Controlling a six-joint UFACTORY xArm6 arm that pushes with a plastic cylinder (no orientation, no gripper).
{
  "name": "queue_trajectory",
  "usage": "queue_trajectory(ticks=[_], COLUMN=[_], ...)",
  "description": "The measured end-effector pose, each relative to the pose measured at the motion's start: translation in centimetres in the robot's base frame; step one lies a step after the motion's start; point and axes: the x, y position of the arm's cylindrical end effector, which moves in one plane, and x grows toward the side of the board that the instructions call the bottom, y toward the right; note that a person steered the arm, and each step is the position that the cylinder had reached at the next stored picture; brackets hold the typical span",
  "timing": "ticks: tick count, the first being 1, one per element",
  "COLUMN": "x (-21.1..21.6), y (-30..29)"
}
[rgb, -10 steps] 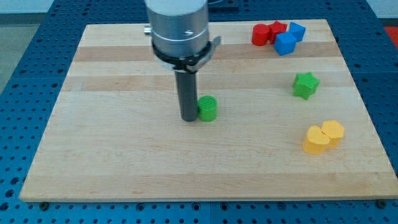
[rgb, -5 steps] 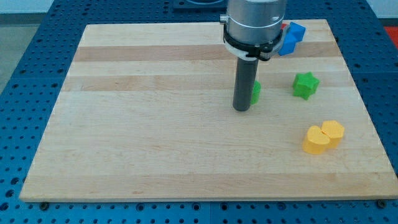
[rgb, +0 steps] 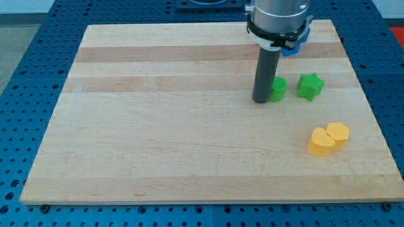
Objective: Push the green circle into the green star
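Observation:
The green circle point(rgb: 278, 89) lies on the wooden board point(rgb: 158, 126) right of centre, partly hidden by my rod. The green star point(rgb: 310, 86) lies just to its right, with a small gap between them. My tip point(rgb: 261, 100) rests on the board against the circle's left side.
Two yellow blocks point(rgb: 328, 139) sit together toward the view's lower right. A blue block point(rgb: 294, 46) shows at the top right behind the arm's body; other blocks there are hidden. The board's right edge lies beyond the star.
My tip has moved to the right, pushing the green circle from the board's middle to just left of the green star. The star and yellow blocks have not moved.

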Motion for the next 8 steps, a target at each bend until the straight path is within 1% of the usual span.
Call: queue_trajectory(ticks=[5,6,8], x=[-2.1,0.5,10.1], y=[3.8,2.6,-1.5])
